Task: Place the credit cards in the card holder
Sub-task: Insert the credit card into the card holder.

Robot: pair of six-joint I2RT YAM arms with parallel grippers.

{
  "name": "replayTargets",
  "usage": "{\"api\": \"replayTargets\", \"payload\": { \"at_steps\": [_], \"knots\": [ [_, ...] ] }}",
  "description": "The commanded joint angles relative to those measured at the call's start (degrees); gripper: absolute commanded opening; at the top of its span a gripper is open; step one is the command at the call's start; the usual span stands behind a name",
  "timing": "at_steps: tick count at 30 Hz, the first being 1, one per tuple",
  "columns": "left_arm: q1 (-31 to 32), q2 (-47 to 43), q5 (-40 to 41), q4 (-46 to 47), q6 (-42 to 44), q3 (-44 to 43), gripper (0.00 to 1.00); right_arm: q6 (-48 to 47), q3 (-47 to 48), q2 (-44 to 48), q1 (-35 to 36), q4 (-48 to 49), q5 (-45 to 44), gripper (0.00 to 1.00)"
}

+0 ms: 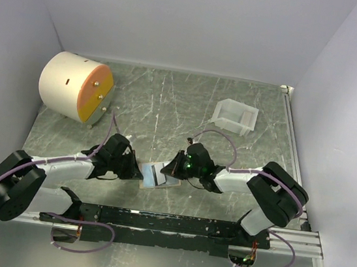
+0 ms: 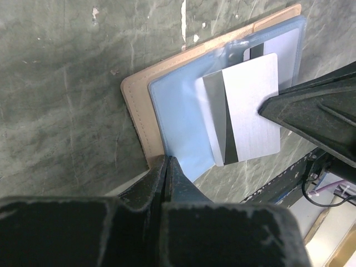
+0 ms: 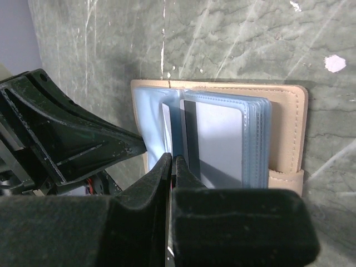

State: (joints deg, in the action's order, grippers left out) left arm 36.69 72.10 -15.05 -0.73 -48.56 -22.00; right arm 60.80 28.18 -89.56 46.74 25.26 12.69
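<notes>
Step in hand, as I read it: feeding one credit card [image 2: 250, 105] into a sleeve of the open card holder [image 2: 139, 105].

Tools:
- Right gripper [image 2: 265, 109] is clenched on the card's long edge. The card is tilted above the sleeves with its dark-stripe side lowest. It is not inside a pocket as far as shown.
- Left gripper [image 2: 167, 163] has its fingers clamped together at the holder's edge, where blue sleeve meets tan cover. This looks like a pinch to anchor the holder. I cannot fully tell pinch from press-down.

Doing it well (judgement):
- Square the card's leading edge to the pocket mouth before pushing, since a corner-first entry would likely snag the soft plastic.
- Slide at a shallow angle along the sleeve, not down onto it.
- The anchor must be firm, because a light holder could skate on the smooth table [image 2: 61, 83].
- Let go only once the card is mostly seated. With so narrow a grip on so thin a card, it may pivot.

Holder's look:
- The cover is tan and leather-like, with a stitched border, rounded corners and a snap tab [image 3: 286, 179]. It lies opened flat.
- Inside is a stack of pale blue glossy sleeves [image 3: 258, 139], limp and see-through.
- One sleeve appears to hold a second card [image 3: 219, 139], grey with a dark stripe.

Position: on the table near the middle of its near edge, between the two grippers.
</notes>
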Motion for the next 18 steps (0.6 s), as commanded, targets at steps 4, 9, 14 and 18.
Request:
{"api": "replayTargets", "payload": {
  "at_steps": [4, 9, 14, 18],
  "knots": [
    [0.47, 0.0, -3.76, 2.34, -3.06, 4.05, 0.07, 2.03, -2.42, -0.04, 0.26, 2.74, -2.33, 0.0],
    [0.44, -1.42, -2.03, -1.35, -2.79, 2.85, 0.07, 1.95, -3.37, 0.61, 0.22, 3.6, -2.71, 0.0],
    [0.47, -3.0, -1.67, -0.96, -4.17, 3.86, 0.07, 1.33, -4.11, 0.94, 0.16, 4.1, -2.85, 0.0],
    [0.46, -2.5, -1.76, -0.6, -4.37, 3.91, 0.07, 1.54, -4.69, 0.54, 0.19, 5.08, -2.67, 0.0]
  ]
}}
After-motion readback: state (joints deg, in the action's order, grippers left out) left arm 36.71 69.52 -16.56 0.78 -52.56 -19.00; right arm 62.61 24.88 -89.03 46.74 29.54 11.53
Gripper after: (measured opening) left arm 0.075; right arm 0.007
